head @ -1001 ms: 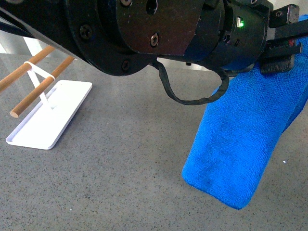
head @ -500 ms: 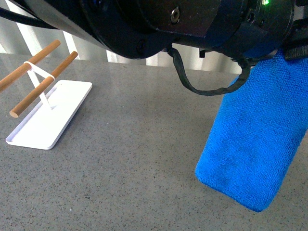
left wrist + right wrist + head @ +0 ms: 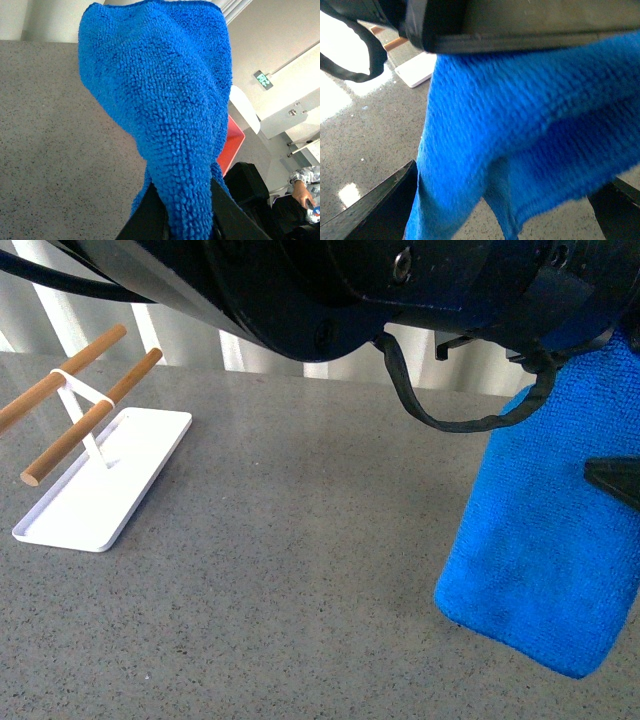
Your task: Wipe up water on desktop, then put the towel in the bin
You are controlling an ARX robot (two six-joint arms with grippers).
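The front view shows the towel (image 3: 540,550) hanging long and folded at the right side of the bench (image 3: 300,570), under the bulky black left arm (image 3: 350,290) that fills the top of the picture with a cable (image 3: 450,420) looping below it. Whether the cloth's lower edge touches the stone cannot be told from here. This view hides the grasp itself. The left wrist view supplies it: the left gripper (image 3: 182,220) is pinched tight on the towel's upper fold, its two dark fingers (image 3: 150,217) pressing the pile from either side, with the rest of the cloth bulging away from the camera. That same view alone catches a red-orange object (image 3: 232,145) behind the towel (mostly hidden, so its shape is unclear). The right wrist view adds the right gripper (image 3: 512,175), spread wide with nothing clamped, and the towel draped ahead of it between its far-apart fingers (image 3: 380,210); in the front view only one dark fingertip (image 3: 615,478) of it shows against the cloth. The white tray (image 3: 110,480) with its wooden rods (image 3: 95,415) sits well apart at the bench's left side.
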